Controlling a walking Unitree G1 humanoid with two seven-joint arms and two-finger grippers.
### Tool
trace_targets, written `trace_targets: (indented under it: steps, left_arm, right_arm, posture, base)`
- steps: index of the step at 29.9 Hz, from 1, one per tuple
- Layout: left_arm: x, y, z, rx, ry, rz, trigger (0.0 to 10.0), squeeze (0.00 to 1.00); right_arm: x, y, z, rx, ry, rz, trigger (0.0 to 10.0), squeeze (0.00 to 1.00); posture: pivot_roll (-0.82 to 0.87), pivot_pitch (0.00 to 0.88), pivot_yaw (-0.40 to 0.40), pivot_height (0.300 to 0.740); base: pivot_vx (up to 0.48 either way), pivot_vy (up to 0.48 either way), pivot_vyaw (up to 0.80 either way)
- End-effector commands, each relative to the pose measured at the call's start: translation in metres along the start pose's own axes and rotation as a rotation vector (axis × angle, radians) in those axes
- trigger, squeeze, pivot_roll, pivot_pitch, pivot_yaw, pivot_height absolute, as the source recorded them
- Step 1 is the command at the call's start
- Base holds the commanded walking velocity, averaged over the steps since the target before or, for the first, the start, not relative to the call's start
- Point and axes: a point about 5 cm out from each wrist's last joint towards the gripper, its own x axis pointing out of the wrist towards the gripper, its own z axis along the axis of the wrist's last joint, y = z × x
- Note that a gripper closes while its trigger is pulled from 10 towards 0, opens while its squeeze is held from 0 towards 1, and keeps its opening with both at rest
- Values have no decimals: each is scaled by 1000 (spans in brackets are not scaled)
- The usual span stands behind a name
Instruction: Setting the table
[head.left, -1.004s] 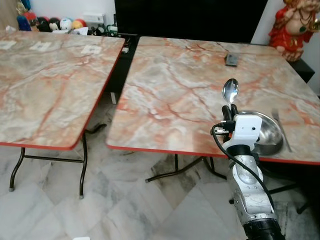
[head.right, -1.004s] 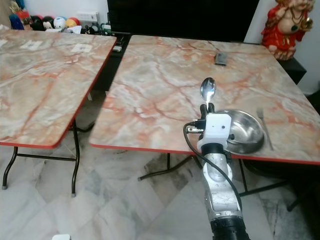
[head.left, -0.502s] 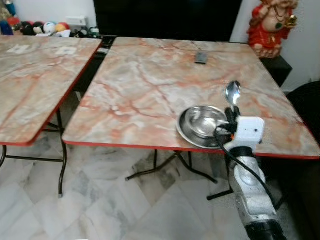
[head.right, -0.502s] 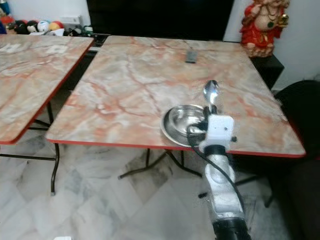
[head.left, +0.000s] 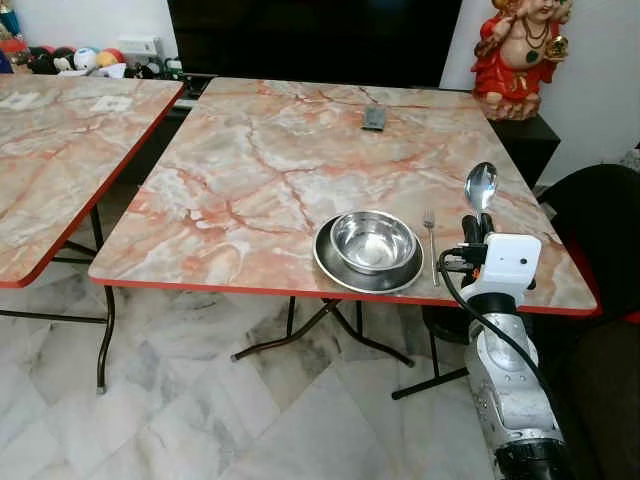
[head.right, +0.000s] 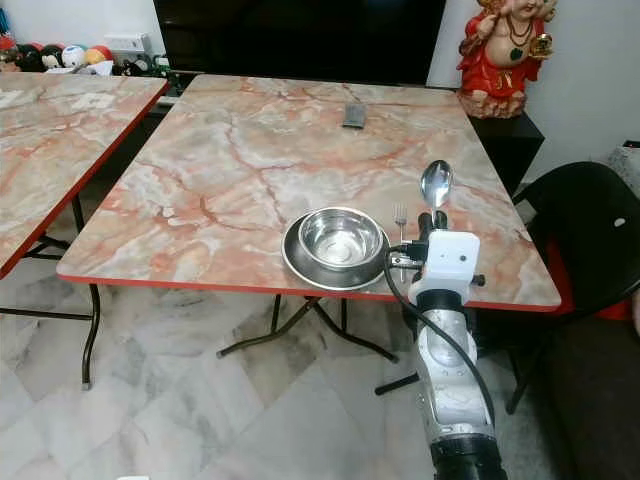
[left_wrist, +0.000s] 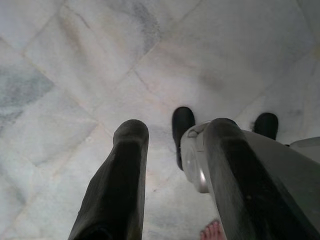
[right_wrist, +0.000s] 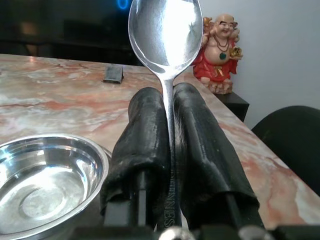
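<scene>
Spoon (head.left: 481, 186) is being held roughly level, bowl pointing away from the robot, with its handle pinched between the two black fingers of the right gripper (head.left: 473, 226), which is hovering over the near right part of the marble-patterned table (head.left: 280, 160), just inside the red near edge. In the right wrist view the fingers (right_wrist: 145, 145) are pressing flat against the handle on both sides.

Just beside the gripper, toward the robot's left, a fork (head.left: 431, 240) is lying on the tabletop with its tines pointing away from the robot. Touching or nearly touching the fork's left side sits a steel bowl (head.left: 373, 240) resting inside a shallow steel plate (head.left: 335, 268), close to the table's near edge. Between the fork and the table's right edge a strip of bare tabletop is lying open under the gripper.

Farther back, near the far edge, a small dark remote-like object (head.left: 374, 118) is lying flat. The broad middle and left of the tabletop are showing bare marble pattern.

A red and gold laughing Buddha figurine (head.left: 522, 52) is standing on a dark cabinet beyond the far right corner. A black chair (head.right: 585, 250) is crowding the table's right side. A second, matching table (head.left: 60, 160) is standing to the left, with a floor gap between them.

The left gripper (left_wrist: 172, 170) is hanging over the marble floor, its fingers parted.
</scene>
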Motion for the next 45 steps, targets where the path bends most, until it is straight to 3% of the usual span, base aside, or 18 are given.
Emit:
trace_targets:
  steps: [1,15,36,45]
  left_arm:
    - [-2,3,-7,-14,28,9,10000,0]
    - [-3,11,-6,4,25,13,10000,0]
    - [-3,10,-7,-8,34,19,10000,0]
    - [-3,11,-7,-15,32,23,10000,0]
  right_arm:
    - [0,-4,0,25,2,-31,10000,0]
    - [-2,-13,-4,46,14,-98,10000,0]
    - [5,-18,-1,51,10,-125,10000,0]
    - [11,-33,4,14,-5,-168,10000,0]
  posture:
    - [77,125,-28,740]
    - [68,130,-3,740]
    - [71,137,-9,740]
    - [71,137,-10,740]
  base:
    - [0,0,0]
    - [0,0,0]
    - [331,0,0]
    - [313,0,0]
